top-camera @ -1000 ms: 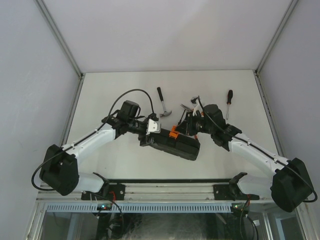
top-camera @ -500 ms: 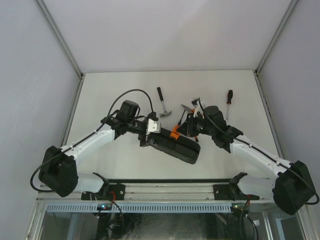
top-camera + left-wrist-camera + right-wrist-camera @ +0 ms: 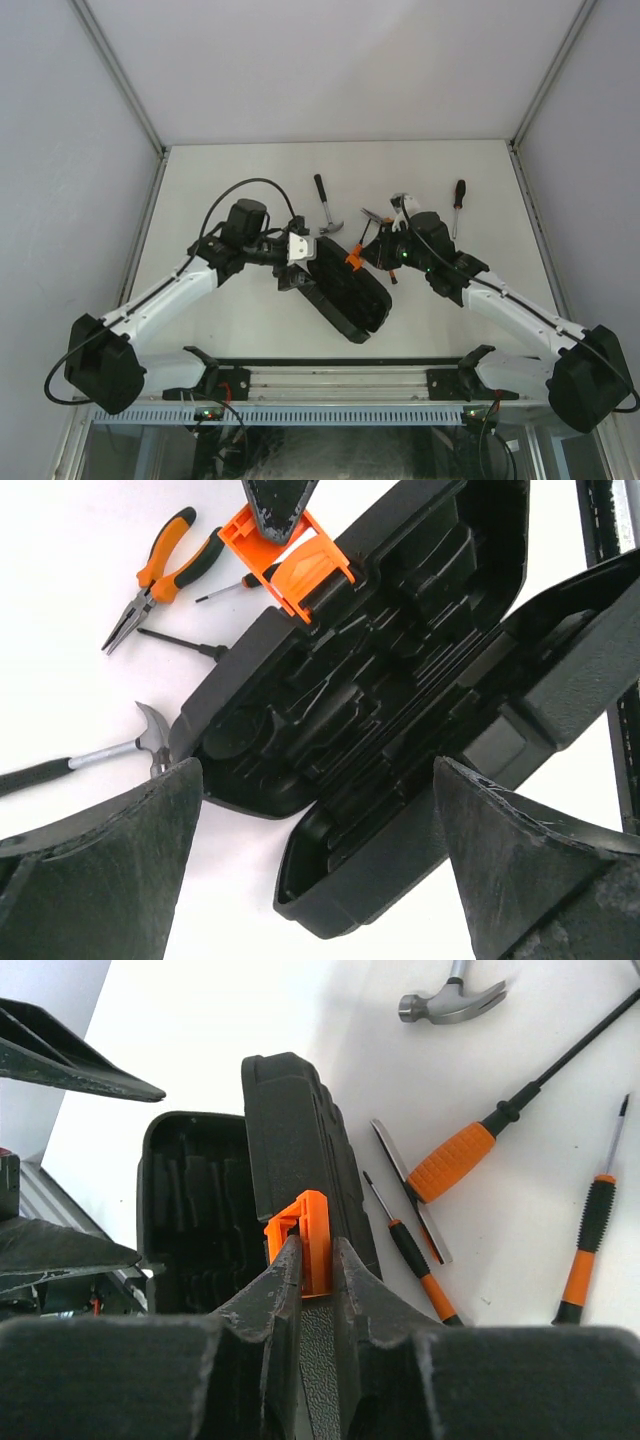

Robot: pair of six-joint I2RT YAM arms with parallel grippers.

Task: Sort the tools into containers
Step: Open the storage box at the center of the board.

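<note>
Black case (image 3: 340,290) lies half open in the middle of the table (image 3: 220,180), moulded slots showing. My right fingers (image 3: 275,1290) pinch its orange latch (image 3: 310,1225). My left fingers (image 3: 110,870) are spread wide above the open halves, gripping nothing. Hammer (image 3: 325,205), pliers (image 3: 165,565) and screwdrivers (image 3: 585,1260) lie just beyond the case.

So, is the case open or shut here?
Open: case halves stand apart, empty moulded slots showing; right tool pinches its orange latch.
</note>
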